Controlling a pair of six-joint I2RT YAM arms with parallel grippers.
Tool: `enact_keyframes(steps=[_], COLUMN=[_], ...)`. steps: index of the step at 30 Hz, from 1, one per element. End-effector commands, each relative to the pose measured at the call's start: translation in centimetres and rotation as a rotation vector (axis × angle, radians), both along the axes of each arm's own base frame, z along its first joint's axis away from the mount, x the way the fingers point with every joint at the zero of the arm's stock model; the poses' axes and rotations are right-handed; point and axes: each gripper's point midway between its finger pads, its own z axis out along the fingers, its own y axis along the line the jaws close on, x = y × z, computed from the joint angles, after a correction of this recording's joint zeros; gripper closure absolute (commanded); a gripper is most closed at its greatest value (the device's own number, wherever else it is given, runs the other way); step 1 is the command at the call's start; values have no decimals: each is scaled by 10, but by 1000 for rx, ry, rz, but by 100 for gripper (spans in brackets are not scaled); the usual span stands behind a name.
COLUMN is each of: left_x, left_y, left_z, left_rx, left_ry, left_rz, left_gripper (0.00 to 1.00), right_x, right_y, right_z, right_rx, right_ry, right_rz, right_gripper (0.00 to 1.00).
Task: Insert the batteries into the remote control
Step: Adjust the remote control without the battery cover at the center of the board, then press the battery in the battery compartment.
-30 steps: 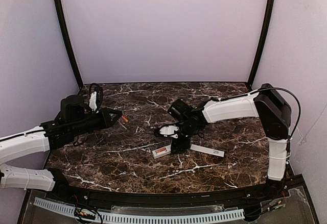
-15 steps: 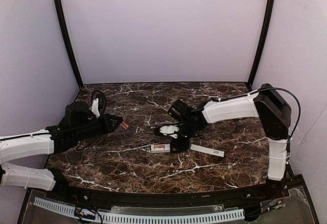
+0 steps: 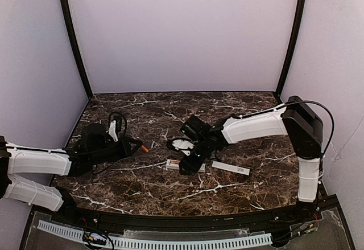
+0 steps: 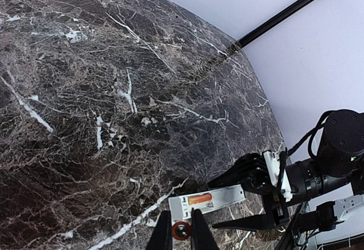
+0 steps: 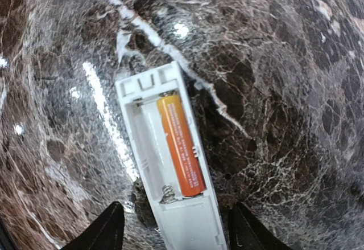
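inside white remote (image 5: 147, 142): one orange battery (image 5: 181, 144), lengthwise

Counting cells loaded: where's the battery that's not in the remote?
Top view, left of centre: the loose battery is pinched in the left claw, just left of the remote control.

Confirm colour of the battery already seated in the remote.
Orange battery, sitting in the white remote; the right wrist view shows it best.
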Motion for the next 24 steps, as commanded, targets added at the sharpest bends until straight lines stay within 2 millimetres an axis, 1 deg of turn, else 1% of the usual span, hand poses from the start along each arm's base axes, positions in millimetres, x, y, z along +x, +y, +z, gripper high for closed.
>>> enact_keyframes(steps=[1,4,7,9,11,12,14,15,19,24], left_x=[3,4,5,5,5,5,6,7,7,7], left_y=[-7,-7,-6,-6,-6,-5,-4,-4,0,3], left_z=[11,13,13,14,13,14,14,16,17,20], left_rx=[-45,-41,-34,-33,-31,-30,-26,-25,-10,-6], left_ry=[-39,-47,-50,-54,-54,-58,-65,-70,-81,-90], left_rz=[-10,-7,-3,-5,-3,-2,1,4,19,28], left_gripper=[100,100,100,100,100,100,100,100,99,100], right_x=[-10,-6,10,24,34,36,36,34,25,17], right_y=[12,9,2,-3,-6,-6,-5,-4,2,7], right_z=[17,37,56,68,81,85,86,85,78,58], right_rx=[95,137,179,206,242,253,244,237,212,112], right_ry=[37,29,13,19,38,48,67,83,113,98], right_rz=[-14,-20,-58,-114,-144,-150,-152,-153,-150,-123], right_gripper=[30,27,32,38,49,55,67,70,81,93])
